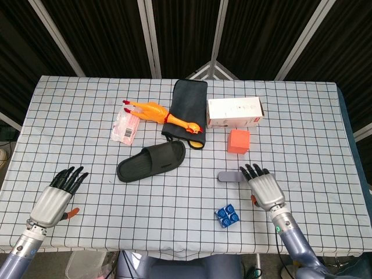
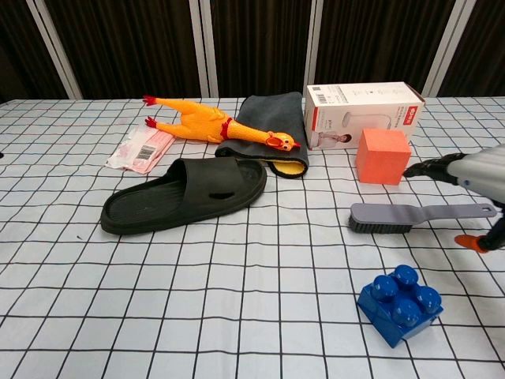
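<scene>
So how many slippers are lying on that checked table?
1. A single black slipper lies left of centre, in front of the rubber chicken and dark cloth. No partner shows in either view.

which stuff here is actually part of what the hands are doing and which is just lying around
In hand:
- right hand, fingers spread, over the handle of the grey brush
- grey brush, flat on the table

Lying about:
- left hand, open, away from everything
- blue toy brick
- orange cube
- white box
- black slipper
- rubber chicken
- dark cloth
- pink packet
</scene>
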Robot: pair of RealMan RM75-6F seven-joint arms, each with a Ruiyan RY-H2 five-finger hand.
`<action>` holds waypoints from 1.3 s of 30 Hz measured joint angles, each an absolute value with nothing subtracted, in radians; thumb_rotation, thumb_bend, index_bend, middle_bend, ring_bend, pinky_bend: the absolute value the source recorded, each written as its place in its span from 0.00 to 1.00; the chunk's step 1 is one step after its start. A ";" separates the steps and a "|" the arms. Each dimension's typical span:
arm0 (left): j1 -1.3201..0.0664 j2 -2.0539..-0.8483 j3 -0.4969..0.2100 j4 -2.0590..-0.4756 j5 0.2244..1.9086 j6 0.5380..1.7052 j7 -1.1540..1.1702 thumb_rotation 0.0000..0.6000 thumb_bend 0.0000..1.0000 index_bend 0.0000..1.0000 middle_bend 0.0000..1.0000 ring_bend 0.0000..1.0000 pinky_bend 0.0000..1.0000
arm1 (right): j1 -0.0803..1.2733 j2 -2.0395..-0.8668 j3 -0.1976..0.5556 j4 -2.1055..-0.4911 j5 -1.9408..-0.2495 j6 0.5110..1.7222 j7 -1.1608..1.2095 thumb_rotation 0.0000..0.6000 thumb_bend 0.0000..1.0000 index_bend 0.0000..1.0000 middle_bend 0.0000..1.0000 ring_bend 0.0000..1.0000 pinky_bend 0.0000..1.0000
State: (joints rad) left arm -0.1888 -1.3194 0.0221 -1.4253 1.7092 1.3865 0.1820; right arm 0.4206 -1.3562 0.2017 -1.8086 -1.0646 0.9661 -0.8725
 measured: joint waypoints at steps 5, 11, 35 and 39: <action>-0.194 -1.318 0.015 -1.419 1.683 1.374 0.173 1.00 0.04 0.00 0.00 0.00 0.12 | 0.516 -1.416 0.217 -1.768 -0.920 0.932 -0.962 1.00 0.39 0.09 0.11 0.11 0.26; -0.200 -1.317 0.008 -1.412 1.656 1.362 0.168 1.00 0.04 0.00 0.00 0.00 0.12 | 0.634 -1.486 0.222 -1.725 -0.783 0.923 -1.055 1.00 0.39 0.14 0.11 0.11 0.26; -0.203 -1.303 0.010 -1.406 1.627 1.372 0.145 1.00 0.04 0.00 0.00 0.00 0.12 | 0.767 -1.527 0.163 -1.684 -0.722 1.009 -1.072 1.00 0.39 0.35 0.19 0.17 0.31; -0.206 -1.304 0.011 -1.406 1.620 1.365 0.149 1.00 0.04 0.00 0.00 0.00 0.12 | 0.772 -1.513 0.154 -1.692 -0.728 1.025 -1.060 1.00 0.39 0.38 0.22 0.18 0.31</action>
State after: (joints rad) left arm -0.2061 -1.3043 0.0105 -1.4058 1.6199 1.3649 0.1487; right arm 0.7717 -1.5134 0.1537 -1.6916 -0.7283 1.0249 -1.0602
